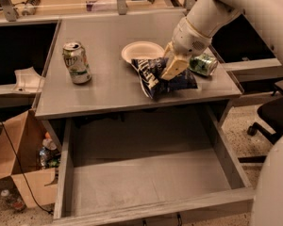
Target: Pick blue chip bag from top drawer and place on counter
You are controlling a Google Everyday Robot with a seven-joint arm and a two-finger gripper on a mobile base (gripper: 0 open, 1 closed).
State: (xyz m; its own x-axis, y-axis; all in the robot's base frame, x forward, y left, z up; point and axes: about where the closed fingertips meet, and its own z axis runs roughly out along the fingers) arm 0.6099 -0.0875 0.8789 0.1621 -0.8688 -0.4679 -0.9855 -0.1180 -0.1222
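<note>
The blue chip bag (156, 80), dark navy foil with white lettering, rests on the counter (113, 86) near its front right, beside a white plate. My gripper (172, 68) reaches down from the upper right and is shut on the bag's top edge. The top drawer (146, 182) is pulled out wide below the counter, and its grey bottom is bare.
A white plate (139, 50) sits just behind the bag. A green can (76, 62) stands at the counter's left, and another green can (203, 64) lies on its side to the right of my gripper. A cardboard box (19, 168) is on the floor at left, an office chair (273, 112) at right.
</note>
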